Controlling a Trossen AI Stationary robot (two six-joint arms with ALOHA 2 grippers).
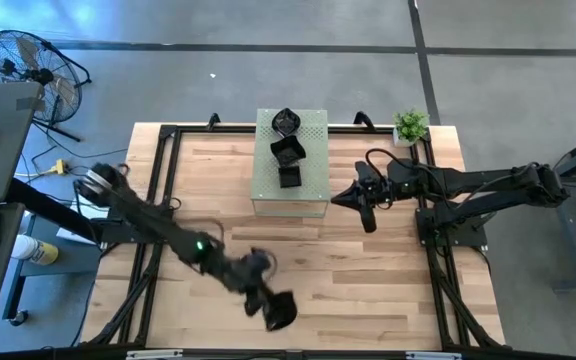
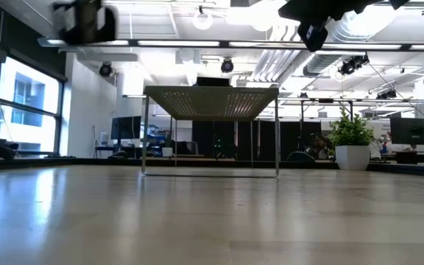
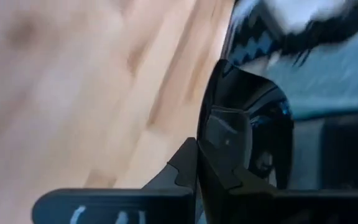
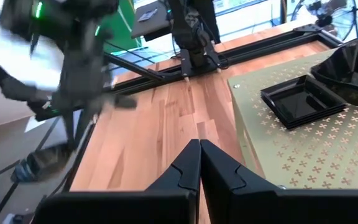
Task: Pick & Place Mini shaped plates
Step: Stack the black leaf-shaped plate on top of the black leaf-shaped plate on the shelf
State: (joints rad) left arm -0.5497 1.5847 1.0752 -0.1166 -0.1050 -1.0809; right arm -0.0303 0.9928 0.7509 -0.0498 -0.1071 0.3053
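Observation:
Three glossy black mini plates [image 1: 288,152] lie on top of the pale green box [image 1: 313,185] at the table's far middle; the right wrist view shows a square one [image 4: 303,99] and a deeper one [image 4: 353,62]. My left gripper [image 1: 280,312] is above the table's near edge, shut on another black mini plate [image 3: 241,124]. My right gripper [image 1: 338,197] is shut and holds nothing, hovering just right of the box; its fingers [image 4: 199,155] point toward the box's edge. My left gripper pinches the glossy black mini plate by its rim [image 3: 207,162] between the two fingers. The plate stands up past the fingertips [image 3: 185,165] and is lifted clear of the wooden table. The picture is blurred, so how far back it reaches does not show.
A small potted plant [image 1: 409,126] stands at the far right corner of the table. Black frame rails [image 1: 158,180] run along the table's left and right sides. Bare wood [image 1: 368,280] lies between the box and the near edge.

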